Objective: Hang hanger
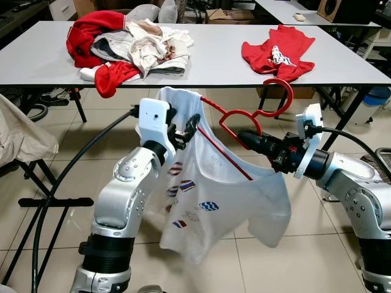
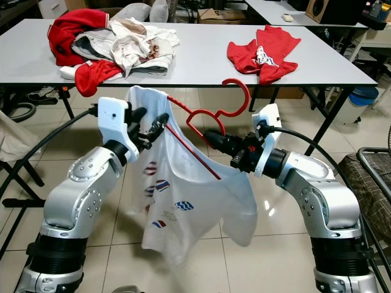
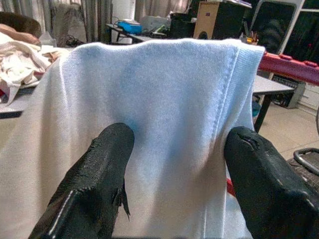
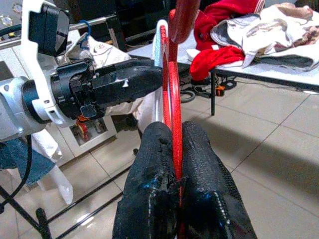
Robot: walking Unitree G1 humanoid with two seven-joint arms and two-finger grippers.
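— Where's the red hanger (image 1: 244, 116) now?

— Pinched in the right gripper (image 1: 244, 138), the two black fingers (image 4: 164, 169) squeezed together on its wire, just below the hook. The hook curls up above that claw, and the long red arm runs away from it into the white T-shirt (image 1: 214, 195).

— And the other claw?

— The left gripper (image 1: 186, 129) is across from it, near the shirt's top edge. Its fingers (image 3: 99, 169) stand apart with the white cloth draped in front of them — touching or not, I can't tell.

— What's beyond them?

— A grey table (image 1: 214, 61), with a heap of clothes (image 1: 131, 46) past the left claw and a red garment (image 1: 278, 52) past the right one.
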